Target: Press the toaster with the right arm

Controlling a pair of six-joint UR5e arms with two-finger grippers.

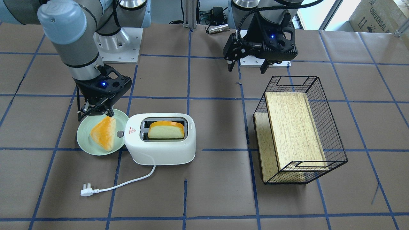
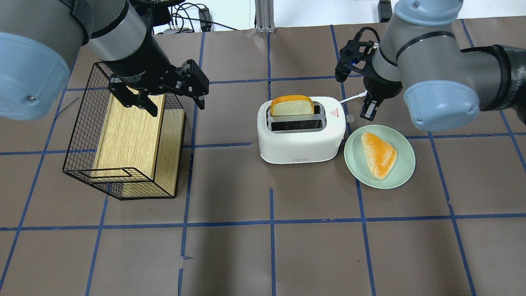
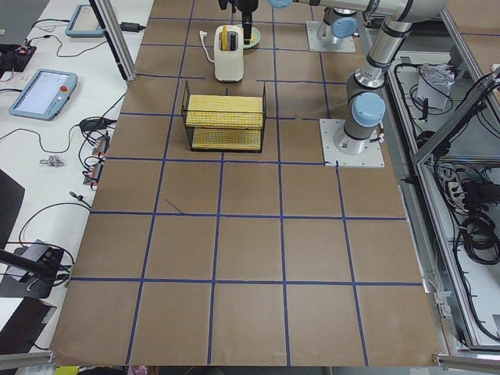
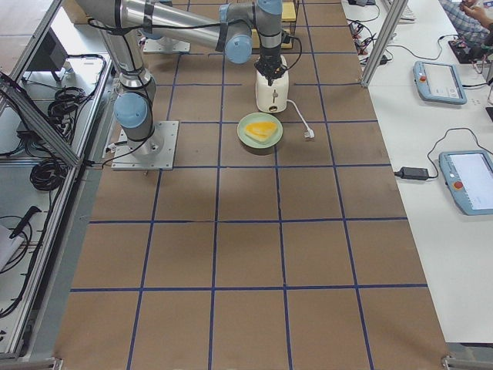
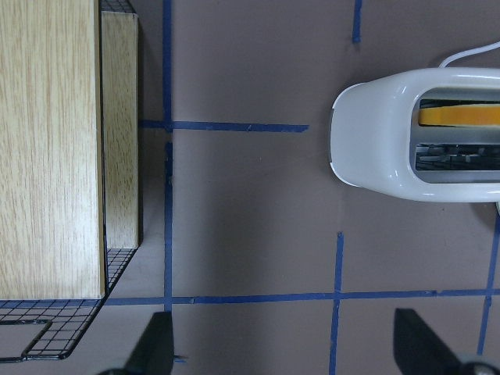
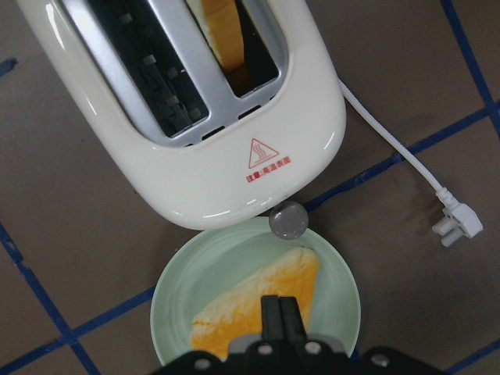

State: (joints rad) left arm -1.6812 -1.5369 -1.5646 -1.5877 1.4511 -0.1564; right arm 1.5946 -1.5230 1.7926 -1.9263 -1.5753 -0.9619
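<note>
The right end effector [image 1: 96, 111] hangs with its fingers clenched together on nothing, over the robot-side part of a pale green plate [image 1: 83, 142] and just beside the knob end of the toaster [image 1: 159, 151], apart from it. In the right wrist view its closed fingertips [image 6: 280, 312] point down at a triangular piece of toasted bread [image 1: 104, 133] lying on that plate. The toaster stands upright on the brown desk [image 1: 223, 191], touching or nearly touching the plate at the end with the round grey knob [image 6: 287, 220]. A slice of bread [image 1: 166, 130] stands in the slot farther from the robot, and the other slot shows bare metal. The white cord ends in a plug [image 1: 86, 191] lying loose on the desk. The left end effector [image 2: 176, 105] is released, fingers spread wide, hovering over bare desk beside a black wire basket [image 1: 329, 121] that lies on its side with a wooden board inside, well apart from the toaster.
</note>
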